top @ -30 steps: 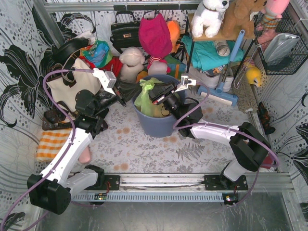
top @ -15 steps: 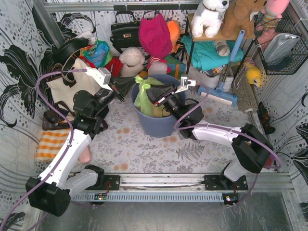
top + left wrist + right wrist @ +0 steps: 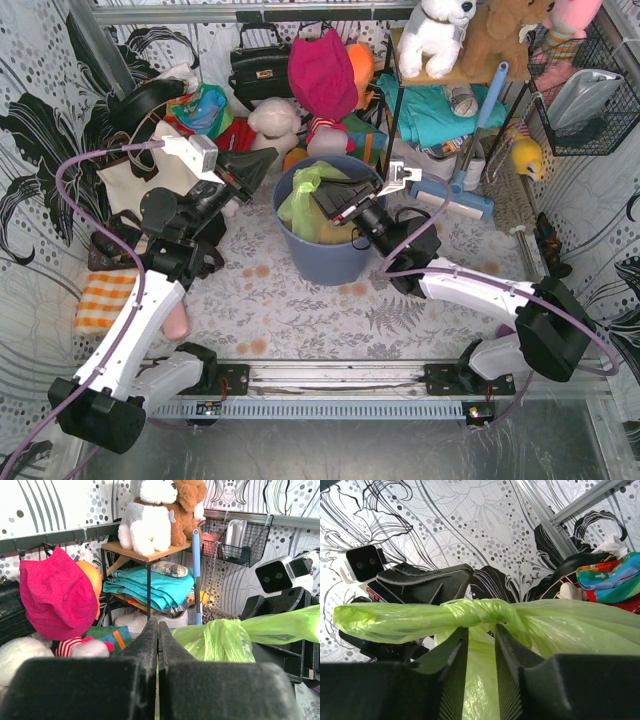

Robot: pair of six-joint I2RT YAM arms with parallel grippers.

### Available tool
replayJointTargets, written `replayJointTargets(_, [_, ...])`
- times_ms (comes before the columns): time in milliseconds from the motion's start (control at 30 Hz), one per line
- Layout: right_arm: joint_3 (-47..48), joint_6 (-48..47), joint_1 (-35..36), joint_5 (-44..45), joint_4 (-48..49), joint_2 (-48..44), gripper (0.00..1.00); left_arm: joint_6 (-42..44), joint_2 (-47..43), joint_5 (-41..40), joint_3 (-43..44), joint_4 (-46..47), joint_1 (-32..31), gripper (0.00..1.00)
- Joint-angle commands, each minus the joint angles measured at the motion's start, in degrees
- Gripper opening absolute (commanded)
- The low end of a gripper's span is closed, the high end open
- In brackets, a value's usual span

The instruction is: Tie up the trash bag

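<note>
The trash bag [image 3: 300, 205] sits in the blue-grey bin [image 3: 325, 262], directly below your right gripper [image 3: 480, 629]. Its twisted neck runs crosswise just past those fingertips, and the jaws stand narrowly apart with green film showing in the gap. Your left gripper [image 3: 158, 626] is pressed fully closed, the bag ahead of it and to its right; it pinches no film.
</note>
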Motion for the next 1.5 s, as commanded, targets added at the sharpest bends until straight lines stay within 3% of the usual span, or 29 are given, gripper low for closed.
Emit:
replayJointTargets(0, [-0.7, -1.8, 0.2, 1.3, -2.2, -2.5, 0.23, -2.4, 0.3, 0.9, 1.4, -0.7, 0.3, 0.00])
replayJointTargets(100, [0.1, -1.9, 0.2, 1.7, -2.3, -1.5, 0.05, -4.5, 0.0, 1.0, 0.4, -0.8, 0.3, 0.00])
replayJointTargets(167, [1.1, -1.6, 0.2, 1.0, -1.0, -0.1, 0.00, -5.2, 0.1, 1.5, 0.6, -2.3, 0.3, 0.02])
replayJointTargets(633, [8.1, 0.2, 0.2, 1.2, 3.0, 9.1, 0.00, -5.2, -2.4, 2.3, -2.3, -9.3, 0.1, 0.10])
replayJointTargets(767, [8.8, -0.3, 0.2, 2.3, 3.4, 9.5, 0.00, -6.0, -2.9, -0.2, -3.1, -9.7, 0.1, 0.17])
replayJointTargets(1200, [13.4, 3.2, 0.2, 2.1, 8.9, 15.0, 0.00, -5.0, -1.6, 3.1, -4.6, -11.8, -4.5, 0.16])
replayJointTargets(1467, [12.1, 7.6, 0.2, 0.2, 14.1, 15.1, 0.00, -3.7, -2.3, -4.2, -5.3, -15.5, -5.2, 0.12])
